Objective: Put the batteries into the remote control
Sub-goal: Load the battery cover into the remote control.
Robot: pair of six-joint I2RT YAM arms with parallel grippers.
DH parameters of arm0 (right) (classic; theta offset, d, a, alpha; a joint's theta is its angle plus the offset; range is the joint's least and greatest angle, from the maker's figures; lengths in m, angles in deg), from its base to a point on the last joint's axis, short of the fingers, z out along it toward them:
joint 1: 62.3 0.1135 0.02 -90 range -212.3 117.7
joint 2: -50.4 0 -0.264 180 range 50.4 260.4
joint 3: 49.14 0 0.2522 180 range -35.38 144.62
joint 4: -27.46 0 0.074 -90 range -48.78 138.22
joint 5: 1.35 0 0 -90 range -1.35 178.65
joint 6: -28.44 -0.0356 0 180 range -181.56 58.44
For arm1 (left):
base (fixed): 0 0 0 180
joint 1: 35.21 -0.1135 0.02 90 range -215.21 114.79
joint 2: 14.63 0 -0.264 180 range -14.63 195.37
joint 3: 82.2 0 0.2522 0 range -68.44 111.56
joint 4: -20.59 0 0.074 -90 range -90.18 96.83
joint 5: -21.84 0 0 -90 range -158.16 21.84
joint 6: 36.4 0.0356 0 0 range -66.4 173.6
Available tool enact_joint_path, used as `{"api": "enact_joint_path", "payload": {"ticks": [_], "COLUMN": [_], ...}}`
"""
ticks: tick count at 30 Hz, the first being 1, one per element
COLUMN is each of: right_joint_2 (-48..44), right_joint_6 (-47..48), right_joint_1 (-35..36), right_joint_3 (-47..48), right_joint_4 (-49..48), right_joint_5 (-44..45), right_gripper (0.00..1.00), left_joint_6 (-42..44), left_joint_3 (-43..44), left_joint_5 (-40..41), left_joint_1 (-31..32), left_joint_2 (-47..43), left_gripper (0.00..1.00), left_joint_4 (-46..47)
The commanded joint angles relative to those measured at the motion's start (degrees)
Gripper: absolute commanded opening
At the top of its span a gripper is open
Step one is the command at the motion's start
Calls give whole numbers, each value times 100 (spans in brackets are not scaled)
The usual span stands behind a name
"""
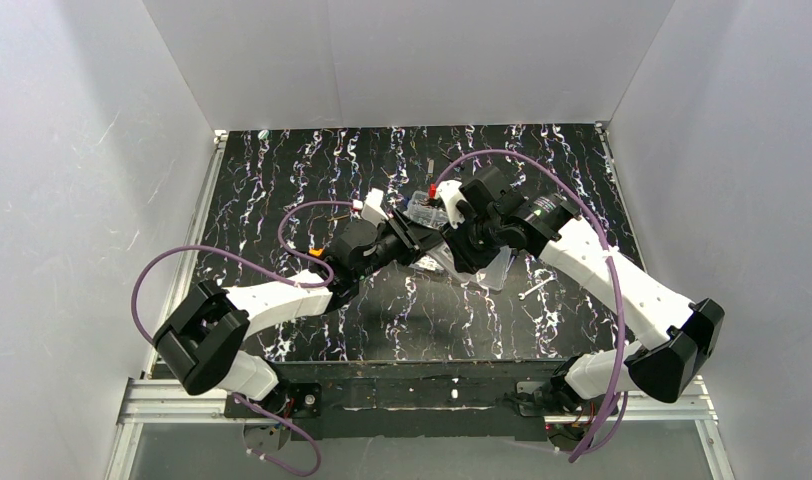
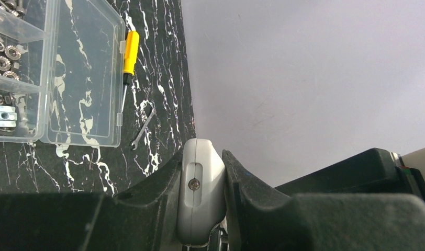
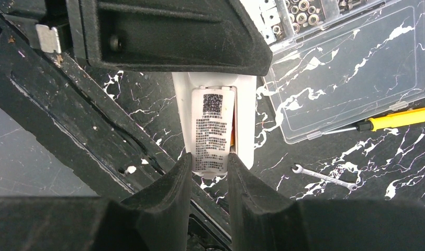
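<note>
The remote control (image 2: 202, 178) is a slim white body held edge-up above the table, and my left gripper (image 2: 202, 194) is shut on one end of it. In the right wrist view the remote control (image 3: 245, 120) shows its back. A white labelled battery cover (image 3: 213, 130) lies on that back and sticks out a little past the lower end. My right gripper (image 3: 210, 163) is shut on the cover's lower end. An orange-brown sliver (image 3: 232, 137) shows beside the cover. Both grippers, left (image 1: 410, 240) and right (image 1: 450, 246), meet at the table's middle. The batteries are mostly out of view.
A clear compartment box (image 3: 351, 68) with nuts and an open lid lies just beyond the grippers. Beside it lie a yellow-handled screwdriver (image 3: 393, 120) and a small wrench (image 3: 325, 178). White walls enclose the black marbled table (image 1: 282, 180).
</note>
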Motion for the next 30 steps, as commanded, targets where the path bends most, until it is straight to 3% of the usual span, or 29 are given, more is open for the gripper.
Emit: {"api": "enact_joint_path", "payload": {"ticks": [1,30], "right_joint_2": [-25,-129], "right_joint_6": [155,247], "right_joint_1": [-21,-21], "right_joint_3": [-45,-125], "right_joint_4": [-137,61], "right_joint_5": [12,118], "right_gripper": [16,16], "left_joint_6": [-90,-155], "left_joint_3": [120,160], "left_joint_5": [-74,-136], "left_joint_1": [27,30], "left_joint_2": [-68,48], "left_gripper": [0,0], "left_joint_4": [586,631]}}
